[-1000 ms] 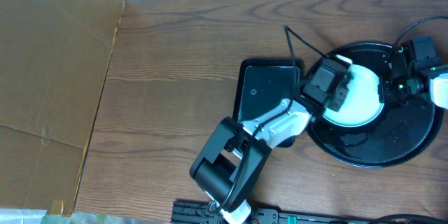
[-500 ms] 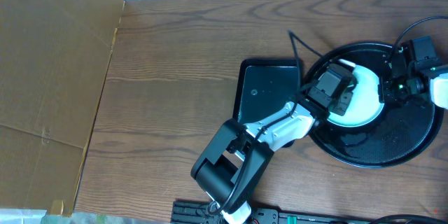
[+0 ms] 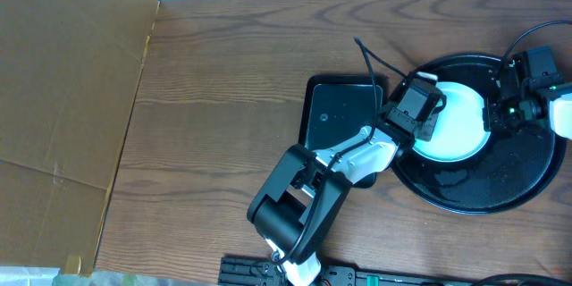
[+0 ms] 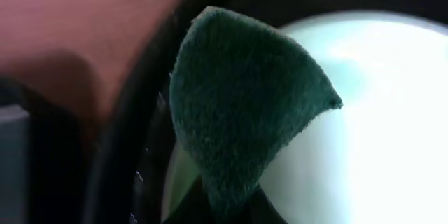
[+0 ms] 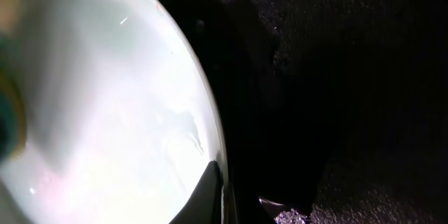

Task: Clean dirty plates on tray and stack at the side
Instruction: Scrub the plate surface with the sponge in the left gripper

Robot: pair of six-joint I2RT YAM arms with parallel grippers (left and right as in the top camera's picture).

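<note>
The dirty plate [image 3: 456, 125] is lying flat in the upper-left part of the round black tray [image 3: 500, 183], at the right of the overhead view. In the right wrist view the plate [image 5: 105, 112] is filling the left half of the frame, w/ a teal smear [image 5: 10, 122] showing at the far left edge and the tray's wet-looking black floor [image 5: 350, 77] taking up the right half. The L gripper [image 3: 420, 113] is hanging over the plate's left side, jaws closed on a dark green scouring pad [image 4: 245, 105]. In the left wrist view the pad is sticking up from btwn the fingers at bottom centre, covering the plate's left rim [image 4: 371, 112] where it is meeting the tray rim [image 4: 129, 154]. Whether the pad is pressing on the plate or just above it, can't tell. The R gripper [image 3: 494, 114] is sitting at the plate's right edge, jaws shut tight on the rim, one dark fingertip [image 5: 204, 190] lying over the white surface at bottom centre. Just left of the round tray, touching or nearly so, a smaller rectangular black tray [image 3: 344, 112] w/ rounded corners is resting on the wooden table [image 3: 223, 80]. A thin black cable [image 3: 367, 55] is rising above it. Brown cardboard [image 3: 63, 98] is covering the left of the overhead view.
</note>
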